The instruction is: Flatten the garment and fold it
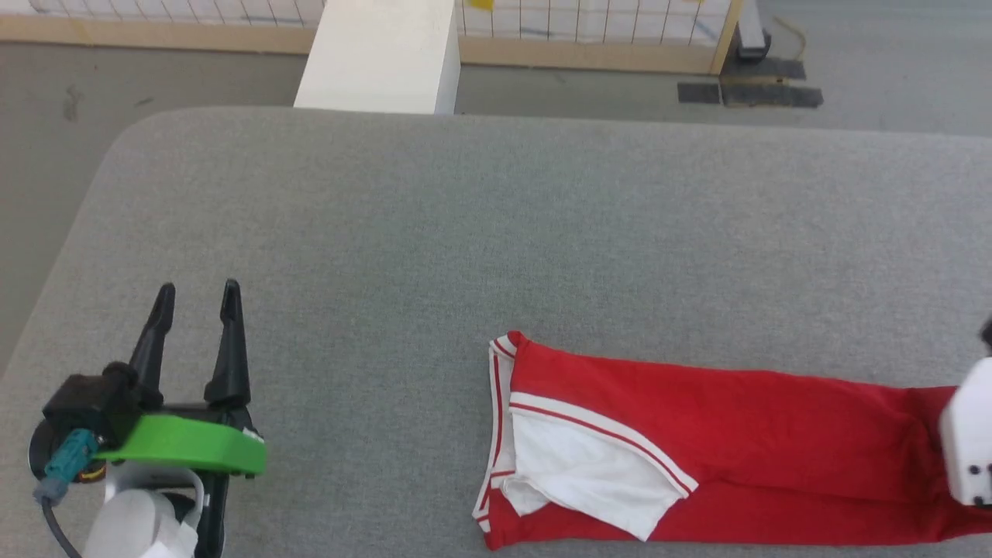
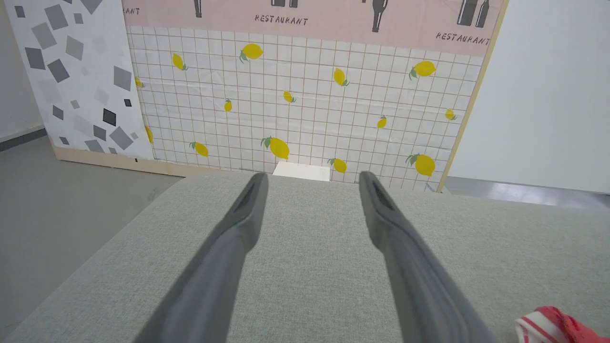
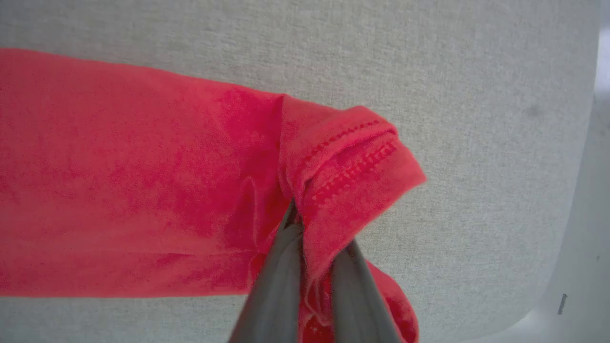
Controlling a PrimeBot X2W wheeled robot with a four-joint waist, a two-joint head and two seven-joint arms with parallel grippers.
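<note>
Right gripper point(image 3: 317, 228) tight on the garment's point(image 3: 143, 166) stitched red hem

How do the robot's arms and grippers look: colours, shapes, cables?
The left gripper has two long, tapered black fingers, a bright green bracket, a teal plug with a black cable and a white forearm. The right gripper has similar dark fingers and a white casing.
</note>
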